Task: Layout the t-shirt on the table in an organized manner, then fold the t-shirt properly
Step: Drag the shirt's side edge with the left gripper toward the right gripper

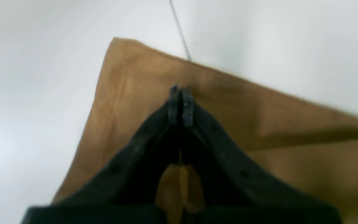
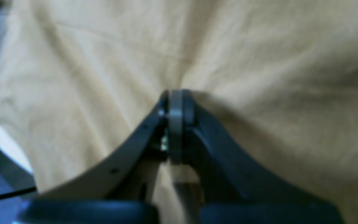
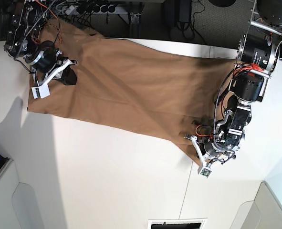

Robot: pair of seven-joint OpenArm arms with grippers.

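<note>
On the table [image 3: 107,181] my left claw [image 1: 180,90] and right claw [image 2: 176,93] both pinch the shirt [image 3: 131,90]; uneven pulling could bunch it or slip a corner.

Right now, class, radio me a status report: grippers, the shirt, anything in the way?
Left gripper shut, over the shirt's corner. Right gripper shut, on its cloth. Shirt stretched between the arms on the table, still wrinkled, unfolded. Nothing in the way.

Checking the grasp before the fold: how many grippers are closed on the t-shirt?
2: the left gripper pinches the t-shirt near a corner; the right gripper pinches bunched cloth at the other end.
</note>
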